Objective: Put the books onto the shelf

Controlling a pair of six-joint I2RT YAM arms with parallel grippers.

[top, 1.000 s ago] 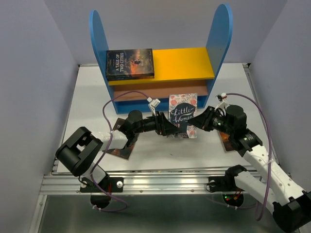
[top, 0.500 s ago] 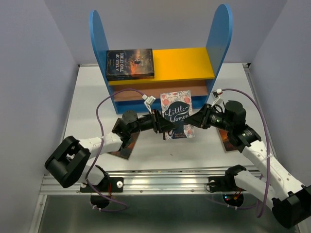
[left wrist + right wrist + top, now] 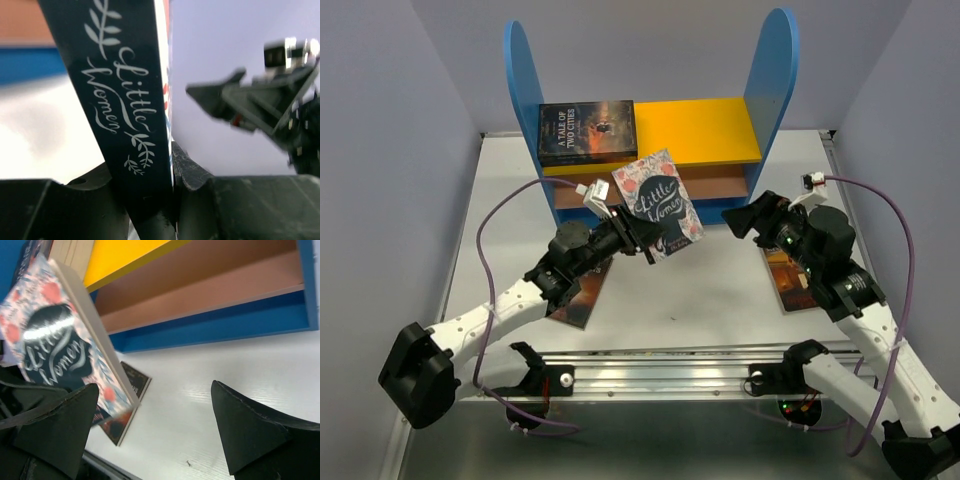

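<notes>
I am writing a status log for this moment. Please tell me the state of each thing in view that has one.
Left fingers: shut on Little Women book.
Right fingers: open, holding nothing.
Little Women book: lifted, tilted, before the shelf.
Tale of Two Cities book: flat on shelf's yellow top board.
Left table book: lying flat.
Right table book: lying flat.
Shelf: upright.

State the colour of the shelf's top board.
The top board is yellow, seen best in the top external view.
</notes>
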